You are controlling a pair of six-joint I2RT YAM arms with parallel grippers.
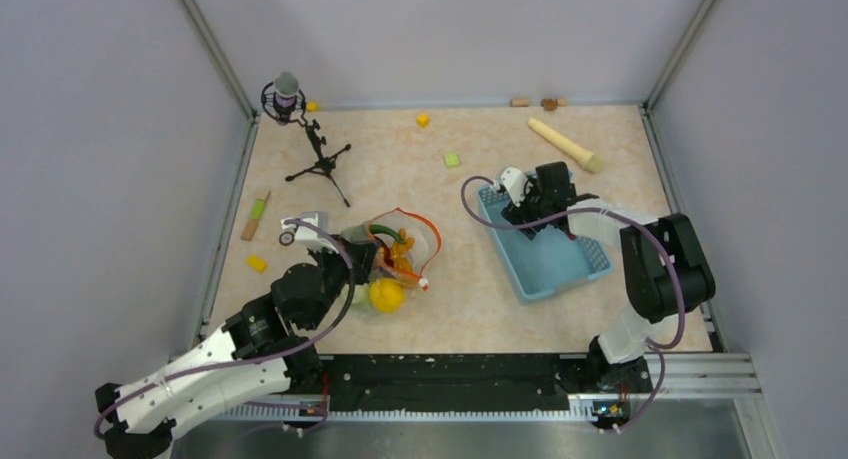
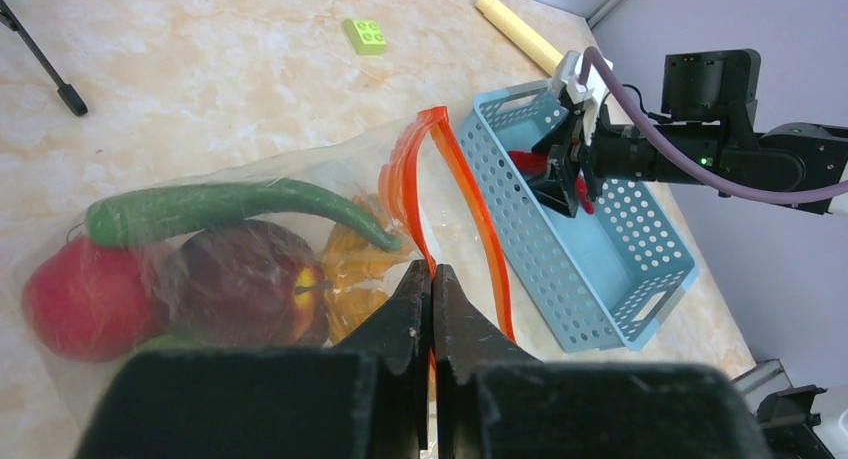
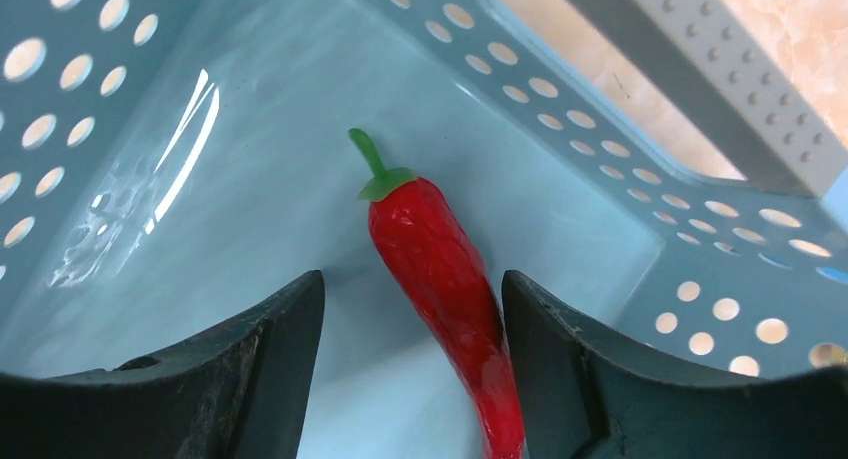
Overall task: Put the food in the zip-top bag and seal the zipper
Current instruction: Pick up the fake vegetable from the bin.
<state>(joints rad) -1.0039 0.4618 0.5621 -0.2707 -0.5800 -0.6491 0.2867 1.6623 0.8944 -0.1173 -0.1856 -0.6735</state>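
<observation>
Right gripper [image 3: 412, 279] is down inside the light-blue basket [image 1: 560, 271]. Its jaws are partly open, closing, and grip nothing yet. The red chili [image 3: 440, 269] lies flat on the basket floor between the two fingers, closer to one of them. It may touch that finger low down, hard to be sure.

Left gripper [image 2: 428, 274] is fully closed, pinching the zipper [image 2: 470, 214] of the zip-top bag [image 2: 250, 174] at one spot, so the mouth stands up and gapes toward the basket. The bag lies left of the basket, near it but apart.

Seen through the plastic:
- green piece [image 2: 220, 204]
- red tomato [image 2: 80, 299]
- dark red piece [image 2: 250, 284]
- orange piece [image 2: 360, 269]
- yellow lemon [image 1: 386, 295], which in the top view looks inside too

Step, as I judge it, is the pick of the chili, the only food I can see outside the bag. The task looks well along, and the seal is not yet started.

Next move:
- Close the jaws across the thick part of the chili, since it is slick and tapered and could squirt out if pinched near the tip.
- Lift it clear of the basket wall and carry it left from the basket to the held-open mouth.
- Release it inside, with the left pinch unchanged so the opening does not collapse.

Pose:
- Right arm has its elbow folded high at the basket's near-right side. The forearm runs over the basket and the wrist pitches steeply down at the basket's far end.
- Left arm lies low and stretched out left of the basket. Its wrist is close to level and the fingers point toward the basket.
</observation>
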